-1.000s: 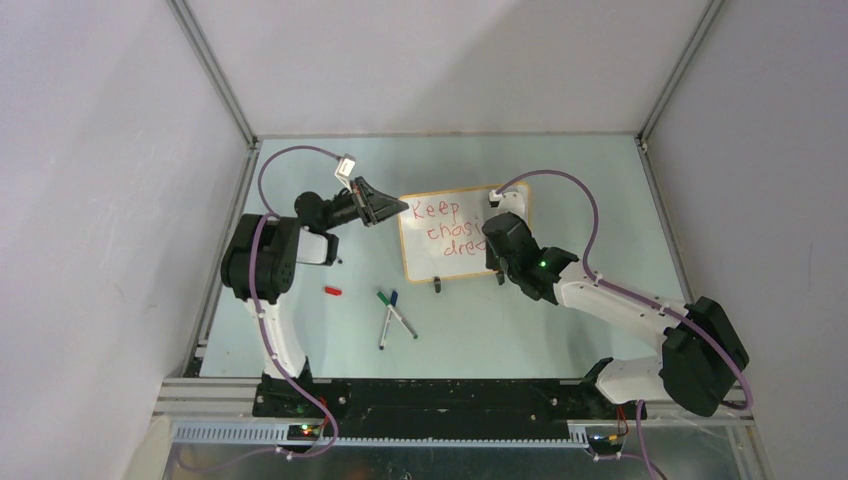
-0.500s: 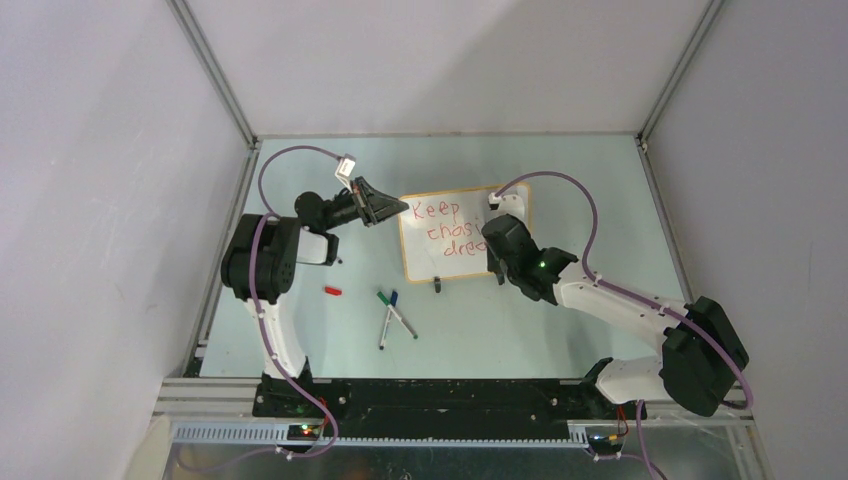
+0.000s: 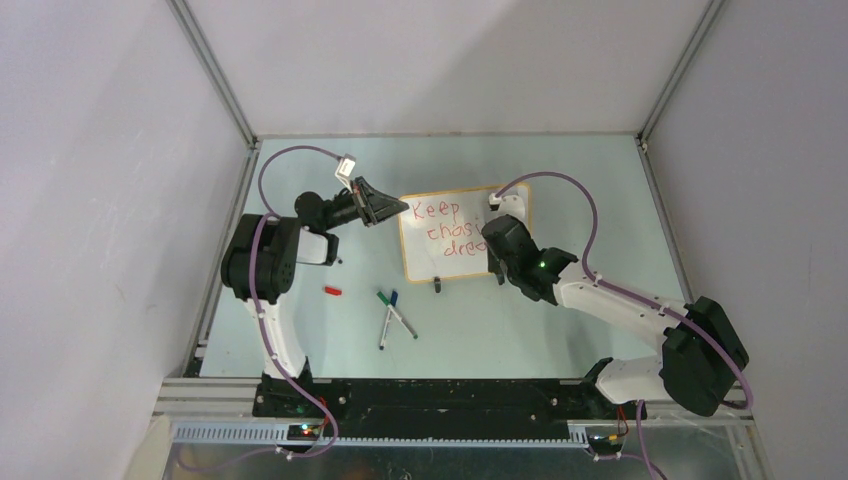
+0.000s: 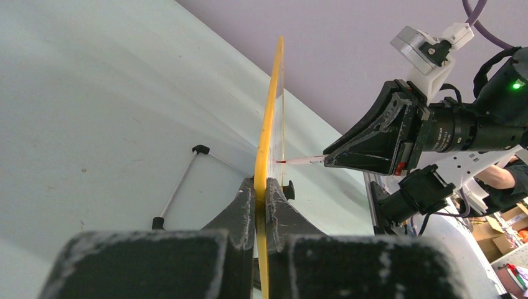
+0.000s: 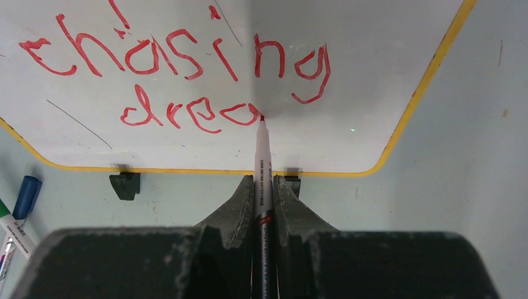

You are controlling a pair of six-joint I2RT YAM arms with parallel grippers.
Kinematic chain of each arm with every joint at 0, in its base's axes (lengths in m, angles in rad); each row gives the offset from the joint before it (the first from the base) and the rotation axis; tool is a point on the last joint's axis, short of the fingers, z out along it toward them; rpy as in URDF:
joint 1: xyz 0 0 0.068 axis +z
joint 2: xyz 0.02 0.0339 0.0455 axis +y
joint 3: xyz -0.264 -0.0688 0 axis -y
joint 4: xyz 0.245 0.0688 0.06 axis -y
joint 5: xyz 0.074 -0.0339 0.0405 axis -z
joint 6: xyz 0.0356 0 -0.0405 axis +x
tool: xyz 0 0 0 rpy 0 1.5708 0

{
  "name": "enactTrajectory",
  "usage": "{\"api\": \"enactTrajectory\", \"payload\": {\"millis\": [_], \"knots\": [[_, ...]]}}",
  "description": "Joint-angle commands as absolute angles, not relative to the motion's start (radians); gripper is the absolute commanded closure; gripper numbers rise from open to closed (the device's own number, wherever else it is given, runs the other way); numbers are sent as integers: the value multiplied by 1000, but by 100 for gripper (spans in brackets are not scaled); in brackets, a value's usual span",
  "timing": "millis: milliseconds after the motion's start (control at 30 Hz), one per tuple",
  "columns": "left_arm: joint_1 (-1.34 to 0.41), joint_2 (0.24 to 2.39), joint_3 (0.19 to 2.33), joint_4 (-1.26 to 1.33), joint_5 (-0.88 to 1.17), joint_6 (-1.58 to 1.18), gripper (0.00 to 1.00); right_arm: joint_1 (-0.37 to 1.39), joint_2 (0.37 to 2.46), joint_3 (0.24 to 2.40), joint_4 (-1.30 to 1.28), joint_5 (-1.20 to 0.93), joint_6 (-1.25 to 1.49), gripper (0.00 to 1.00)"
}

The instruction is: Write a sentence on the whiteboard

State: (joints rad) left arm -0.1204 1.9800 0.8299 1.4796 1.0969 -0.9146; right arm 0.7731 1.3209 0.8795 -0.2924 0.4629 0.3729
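1. A loose red cap (image 3: 332, 291) lies on the pale worktop (image 3: 560, 170), near the left arm.
2. The left pincer (image 3: 385, 208) (image 4: 261, 187) is clamped shut on the left edge of the whiteboard (image 3: 425, 265) (image 4: 269, 124). Its wrist view shows the yellow frame edge-on between the two fingers.
3. Two spare pens lie crossed on the worktop, nearer than the board. The green-capped pen (image 3: 384, 320) is on the left and the blue-capped pen (image 3: 402, 315) (image 5: 26, 196) on the right. Their printing is too small to read.
4. The whiteboard sits mid-worktop with its long axis running left to right, a little skewed. Its two black clip feet (image 3: 437, 286) (image 5: 124, 185) are on the near edge.
5. The sentence (image 3: 440, 228) (image 5: 187, 62) is in red handwriting, with the tops of the letters toward the far side. It reads "Keep" on the first line, "chasing" on the second and "drea" on the third.
6. The red marker (image 5: 262, 168) (image 4: 305, 160) points away from its pincer. The tip touches the board at the end of the last "a". The barrel carries a printed label that is not legible.
7. The right pincer (image 3: 497, 238) (image 5: 263, 184) is closed tight on the marker barrel, over the right half of the board.
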Motion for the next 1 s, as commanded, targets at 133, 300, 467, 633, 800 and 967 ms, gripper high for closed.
{"api": "enactTrajectory", "payload": {"millis": [133, 300, 467, 633, 800, 967], "knots": [[-126, 1949, 814, 1537, 1143, -842, 100, 773, 1310, 902, -306, 475, 393, 100], [-127, 1950, 814, 1537, 1143, -842, 100, 770, 1308, 902, -316, 476, 397, 100], [-126, 1950, 815, 1537, 1142, -842, 100, 774, 1279, 895, -301, 473, 397, 100], [-126, 1950, 814, 1537, 1141, -842, 100, 774, 1183, 859, -245, 463, 379, 100], [-127, 1950, 815, 1537, 1143, -842, 100, 766, 1146, 826, -209, 464, 365, 100], [-126, 1949, 815, 1537, 1141, -842, 100, 750, 1179, 833, -213, 451, 363, 100]]}}
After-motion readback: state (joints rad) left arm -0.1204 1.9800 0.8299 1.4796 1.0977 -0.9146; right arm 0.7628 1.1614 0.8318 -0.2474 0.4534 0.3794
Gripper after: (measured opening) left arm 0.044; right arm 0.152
